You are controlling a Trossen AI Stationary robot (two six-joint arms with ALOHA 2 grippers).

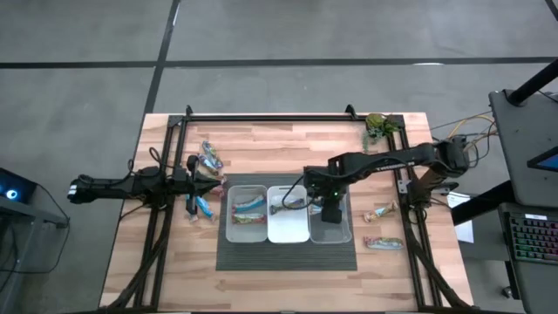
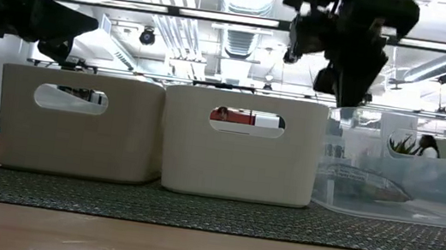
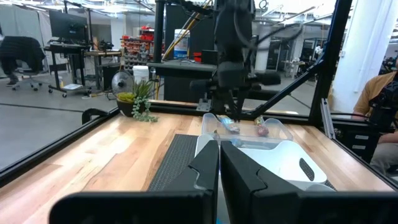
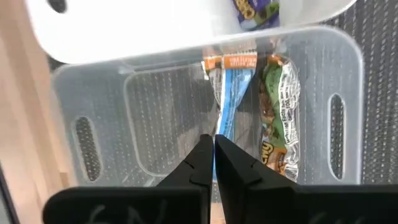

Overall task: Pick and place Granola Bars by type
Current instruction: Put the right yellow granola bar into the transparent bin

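My right gripper hangs shut over the clear bin, the rightmost of three bins on the dark mat, fingers pointing down. Below it two granola bars lie on the bin's floor: a blue and orange one and a green and silvery one beside it. The middle white bin holds one bar, and the left bin holds several. My left gripper waits shut and level, left of the bins.
Loose bars lie on the wood left of the bins and right of them. A green plant-like object stands at the far right corner. A black frame runs along the table's edges.
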